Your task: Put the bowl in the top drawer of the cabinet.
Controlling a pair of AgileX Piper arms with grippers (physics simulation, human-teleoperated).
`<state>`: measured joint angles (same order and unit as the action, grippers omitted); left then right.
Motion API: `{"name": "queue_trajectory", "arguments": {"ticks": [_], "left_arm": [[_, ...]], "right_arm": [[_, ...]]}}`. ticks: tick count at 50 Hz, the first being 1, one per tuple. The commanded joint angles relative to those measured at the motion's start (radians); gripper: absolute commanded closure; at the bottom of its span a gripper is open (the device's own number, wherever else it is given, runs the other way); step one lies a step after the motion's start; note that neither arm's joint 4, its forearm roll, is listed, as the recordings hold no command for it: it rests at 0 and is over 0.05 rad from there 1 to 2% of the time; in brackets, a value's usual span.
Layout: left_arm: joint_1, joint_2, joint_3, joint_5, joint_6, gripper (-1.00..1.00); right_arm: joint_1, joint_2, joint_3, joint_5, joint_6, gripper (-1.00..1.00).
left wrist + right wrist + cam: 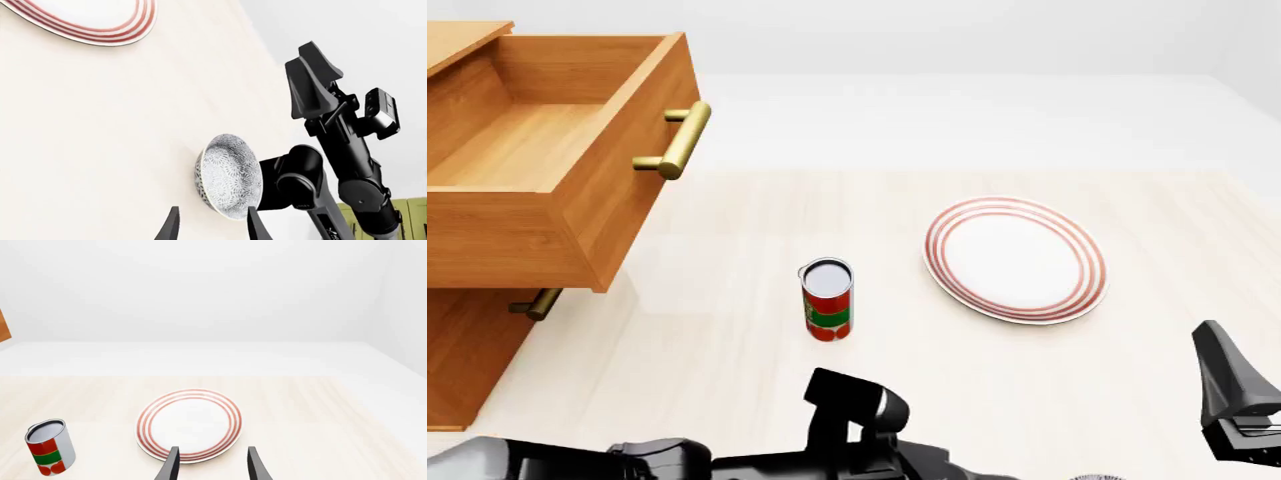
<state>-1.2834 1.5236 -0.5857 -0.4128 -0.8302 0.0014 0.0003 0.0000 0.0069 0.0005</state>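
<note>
Item: bowl (229, 176), white with dense blue-grey floral pattern. Seen in the left wrist view, and as a sliver of rim at the bottom edge of the front view, resting on the pale wooden bench (100, 140) ahead of the left pincer (212, 224). Nothing grips it.

Item: left pincer. Two dark fingertips (171, 226) stand apart with an empty gap, the bowl beyond them and untouched. In the front view the left arm (854, 415) lies low along the near edge of the bench, near side of the can.

Item: right pincer (212, 464). Fingers parted, nothing between them; aimed level over the bench toward the plate (189, 424). In the left wrist view the right arm (347, 150) rises behind the bowl, raised off the bench.

Item: top drawer (554, 150) of the cabinet (467, 350), light-brown wood, pulled wide open, brass bar handle (681, 140) on its front, interior bare. A lower handle (537, 303) shows beneath.

Item: can (827, 299), red and green label, open top, upright on the bench between cabinet and plate.

Item: plate (1014, 258), white, red rings, flat on the bench, right of the can.
</note>
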Motion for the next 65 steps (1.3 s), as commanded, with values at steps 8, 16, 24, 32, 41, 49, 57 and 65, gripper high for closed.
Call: {"name": "queue_trajectory", "arguments": {"ticks": [8,16,24,32,41,49,57,65], "left_arm": [[0.014,0.1,-0.002,-0.084,-0.048,-1.0],[0.01,0.148,-0.016,-0.102,-0.06,-1.0],[0.005,0.178,-0.033,-0.107,-0.066,-1.0],[0.001,0.203,-0.051,-0.104,-0.067,-1.0],[0.003,0.217,-0.083,-0.079,-0.06,-1.0],[-0.001,0.244,-0.12,-0.062,-0.055,-1.0],[-0.004,0.272,-0.145,-0.057,-0.052,-1.0],[-0.013,0.304,-0.168,-0.058,-0.055,-1.0]], "right_arm": [[0.0,0.0,0.0,0.0,0.0,-1.0],[0.0,0.0,0.0,0.0,0.0,-1.0],[0.0,0.0,0.0,0.0,0.0,-1.0],[0.0,0.0,0.0,0.0,0.0,-1.0],[0.0,0.0,0.0,0.0,0.0,-1.0],[0.0,0.0,0.0,0.0,0.0,-1.0],[0.0,0.0,0.0,0.0,0.0,-1.0],[0.0,0.0,0.0,0.0,0.0,-1.0]]}}
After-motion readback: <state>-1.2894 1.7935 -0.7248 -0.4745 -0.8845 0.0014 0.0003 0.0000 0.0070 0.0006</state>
